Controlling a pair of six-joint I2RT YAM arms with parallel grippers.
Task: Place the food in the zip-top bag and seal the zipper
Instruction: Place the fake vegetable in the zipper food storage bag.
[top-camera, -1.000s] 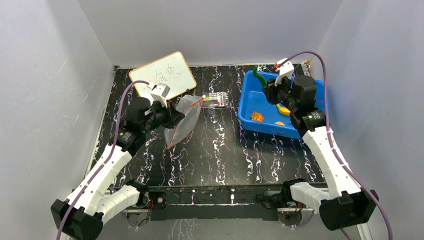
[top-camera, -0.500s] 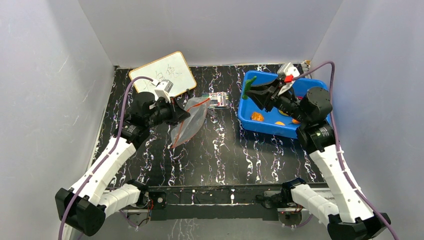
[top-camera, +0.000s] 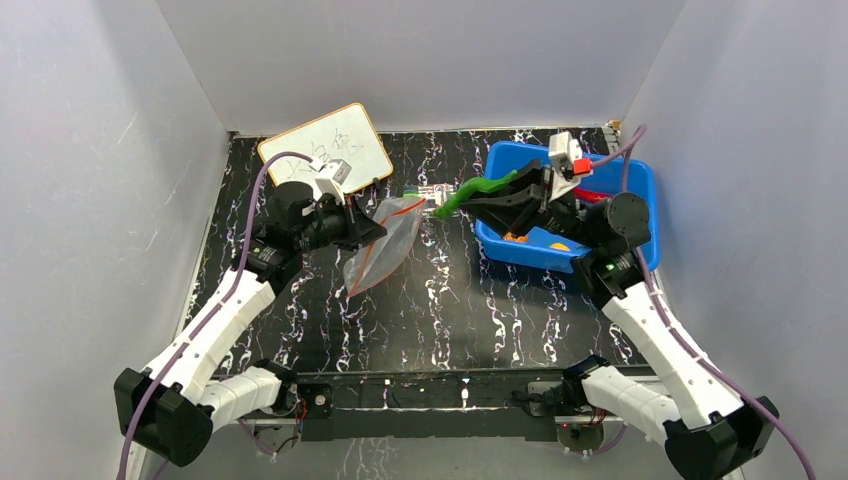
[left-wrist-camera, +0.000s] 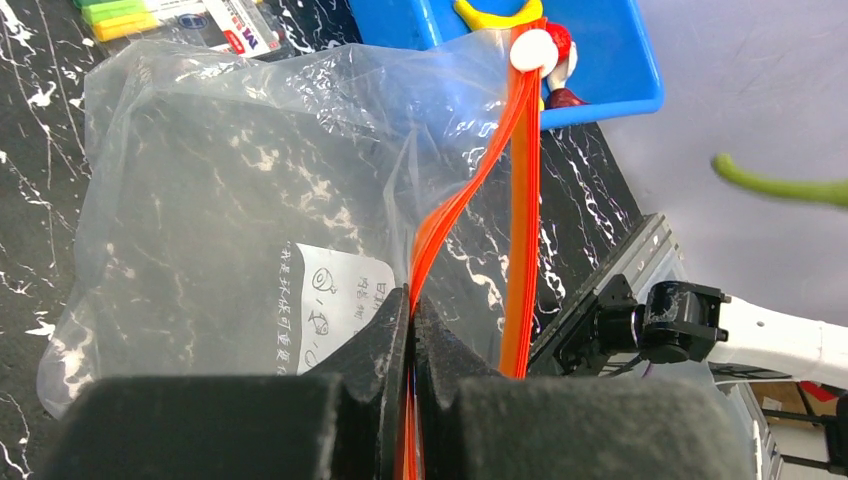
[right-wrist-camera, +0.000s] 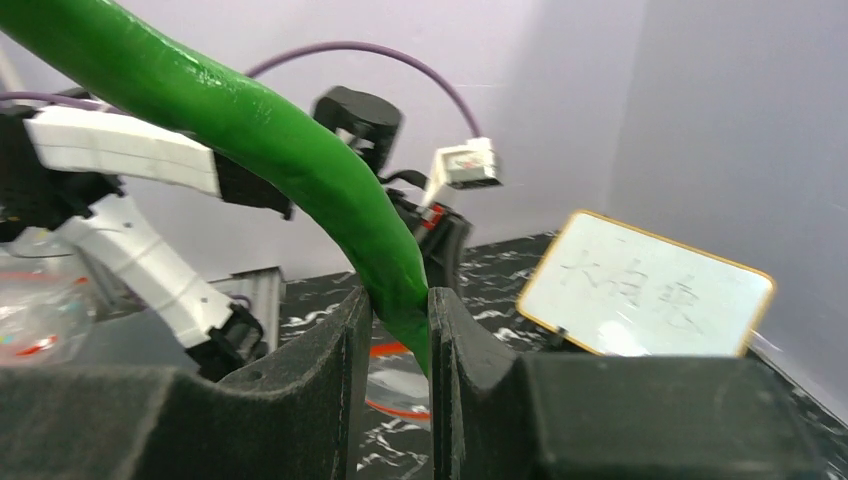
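Zip-top bag (top-camera: 385, 243), clear: hanging from left hand (left-wrist-camera: 410, 330), clenched on its orange-red zipper (left-wrist-camera: 520, 210), mouth partly gaping. Green pepper (right-wrist-camera: 280, 150): pinched in right hand (right-wrist-camera: 400, 325), aloft between bag and blue tub (top-camera: 615, 170). Banana (left-wrist-camera: 495, 12), strawberry (left-wrist-camera: 563, 48): in tub.

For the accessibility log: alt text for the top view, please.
Right gripper holds a green pepper over the table, between the blue tub and a clear bag that the left gripper pinches by its orange zipper. A whiteboard lies back left, a marker pack beside the bag.
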